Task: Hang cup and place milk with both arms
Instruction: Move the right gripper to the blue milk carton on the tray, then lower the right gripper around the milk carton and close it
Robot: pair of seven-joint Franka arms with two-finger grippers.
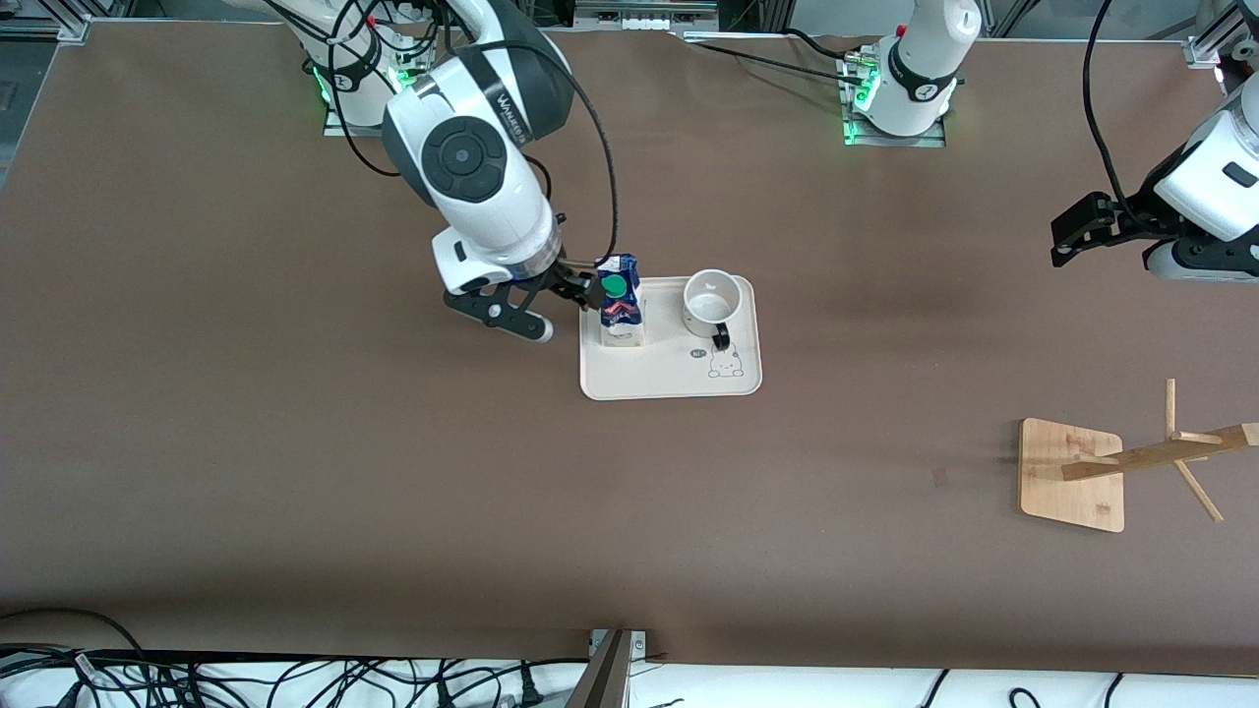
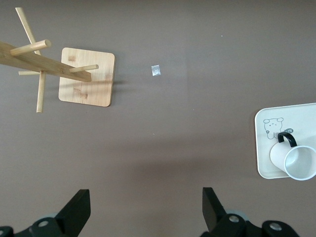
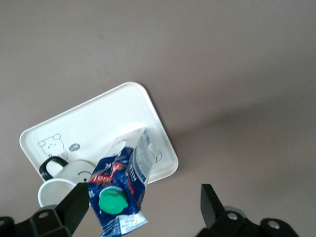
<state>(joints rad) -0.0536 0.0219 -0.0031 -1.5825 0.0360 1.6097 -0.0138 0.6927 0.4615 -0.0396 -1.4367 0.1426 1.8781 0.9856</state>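
The milk (image 1: 620,300) stands upright on a cream tray (image 1: 669,379), at the end toward the right arm. The cup (image 1: 710,300) stands beside it on the tray, mouth up, with its black handle toward the front camera. My right gripper (image 1: 569,295) is open at the carton's top. In the right wrist view the milk (image 3: 121,190) sits between the open fingers (image 3: 79,207), close to one of them, with the cup (image 3: 57,190) beside it. My left gripper (image 1: 1062,241) is open and empty, over bare table toward the left arm's end (image 2: 146,212).
A wooden cup rack (image 1: 1072,477) with slanted pegs stands toward the left arm's end, nearer the front camera than the tray, and it also shows in the left wrist view (image 2: 86,76). A small scrap of tape (image 2: 156,70) lies on the table beside it.
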